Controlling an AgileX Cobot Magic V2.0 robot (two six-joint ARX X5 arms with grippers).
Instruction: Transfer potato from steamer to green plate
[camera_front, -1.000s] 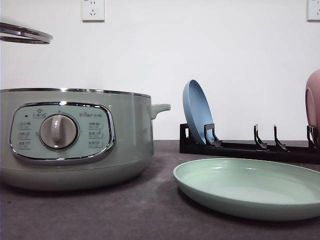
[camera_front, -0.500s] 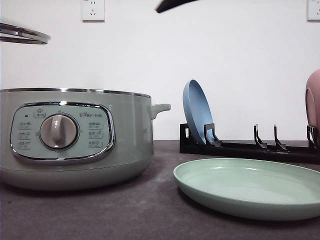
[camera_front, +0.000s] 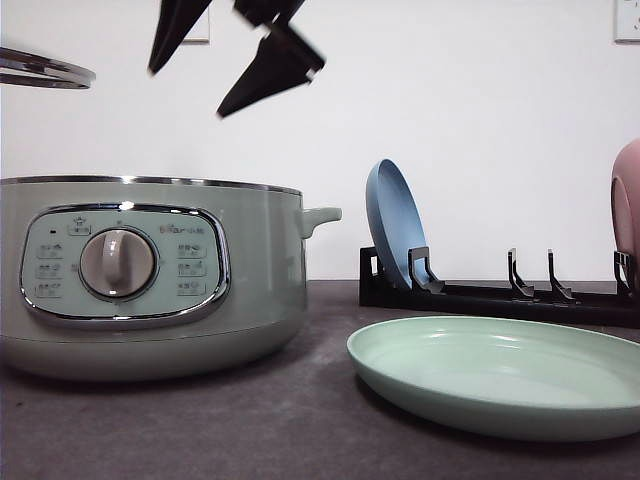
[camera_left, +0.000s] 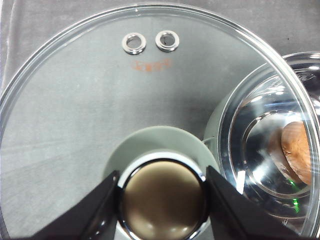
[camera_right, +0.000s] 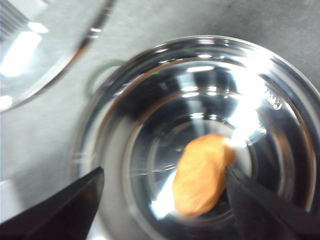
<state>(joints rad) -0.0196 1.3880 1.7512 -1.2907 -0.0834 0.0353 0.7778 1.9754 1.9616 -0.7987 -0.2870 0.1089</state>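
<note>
Two grippers: left gripper (camera_left: 162, 200) clamps lid (camera_left: 75, 125); right gripper (camera_front: 185, 85) spread above steamer (camera_front: 150, 280), potato (camera_right: 202, 172).

The desk (camera_front: 300, 420) has a dark grey, slightly rough top. Three things stand directly on it. The steamer (camera_front: 150, 280), pale sage-green with a chrome rim and a dial panel, stands at about 9 o'clock. The green plate (camera_front: 500, 375) lies flat at about 4 o'clock, near the steamer but apart from it. A black plate rack (camera_front: 500, 295) stands behind the green plate, at about 2 o'clock, along the white wall.
</note>
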